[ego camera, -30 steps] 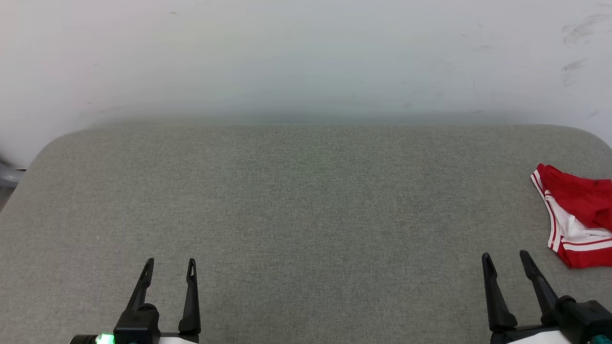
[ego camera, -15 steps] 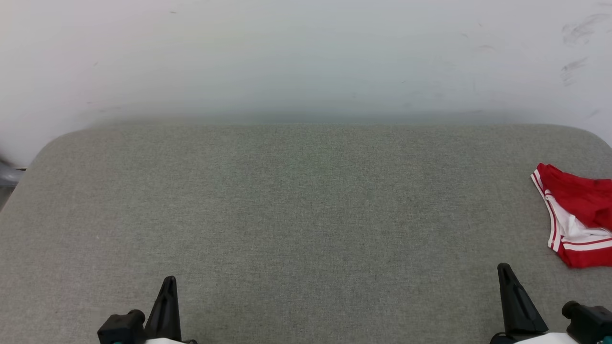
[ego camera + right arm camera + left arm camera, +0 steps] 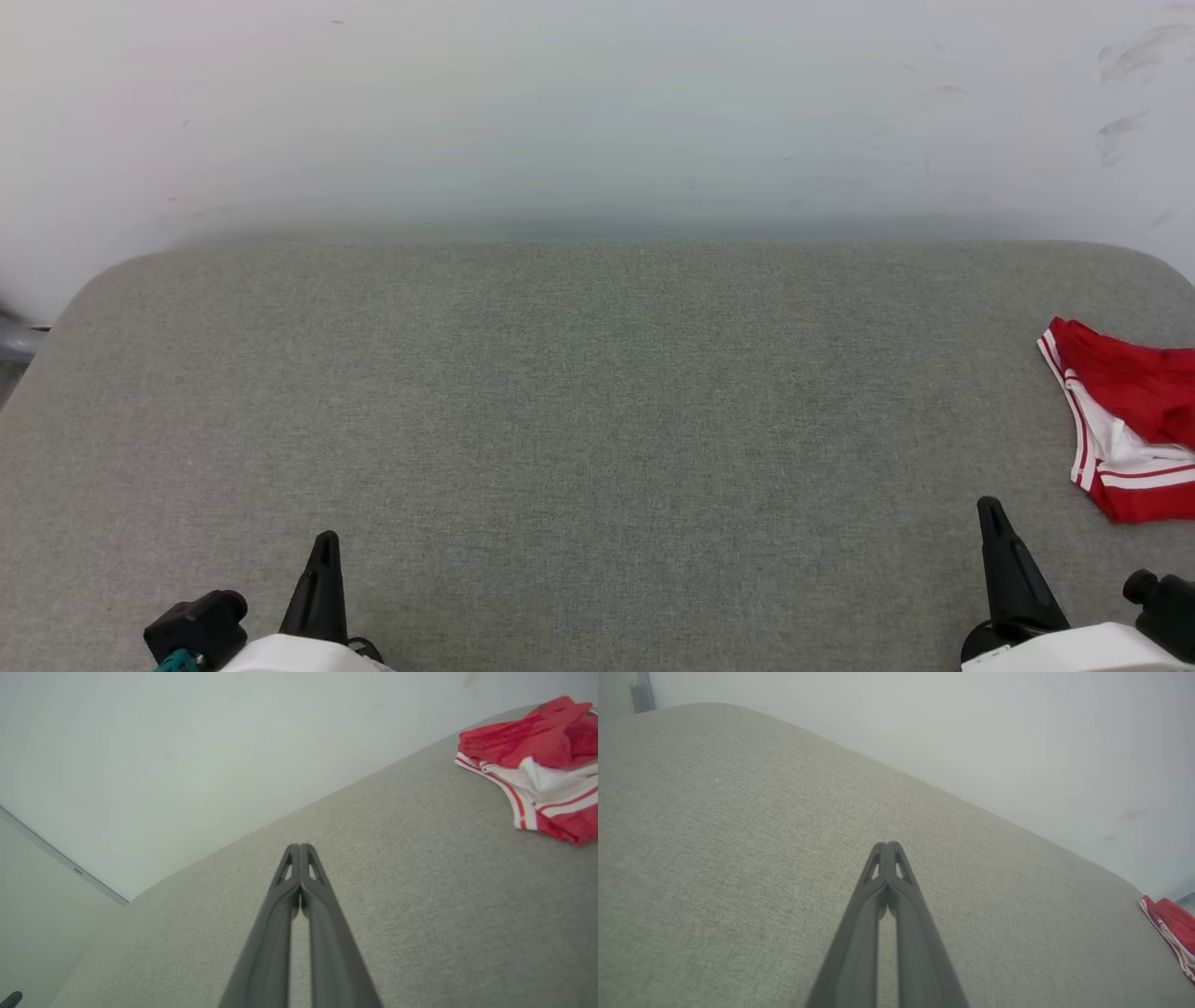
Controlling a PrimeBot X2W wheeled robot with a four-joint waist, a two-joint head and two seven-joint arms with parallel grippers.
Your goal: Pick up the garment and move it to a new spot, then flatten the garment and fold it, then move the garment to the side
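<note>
Head view first: garment (image 3: 1125, 420) where?

Crumpled at far right of grey fabric surface (image 3: 579, 411), cut off by frame edge — red folds at back, white sleeve with red-white striped trim toward front.

Touching either gripper?

No. Well apart from left gripper (image 3: 325, 546) at lower left; near but clear of right gripper (image 3: 990, 511) at lower right.

Jaws on left?

Pressed together tip to tip, seen along dark fingers (image 3: 861, 933) in left wrist view. Clamped on nothing, poised over bare fabric.

And on right?

Same — closed flat against each other in right wrist view, nothing between. Red heap up and to right of tips there.

Behind surface?

Pale wall (image 3: 597, 112), faintly scuffed at upper right.
</note>
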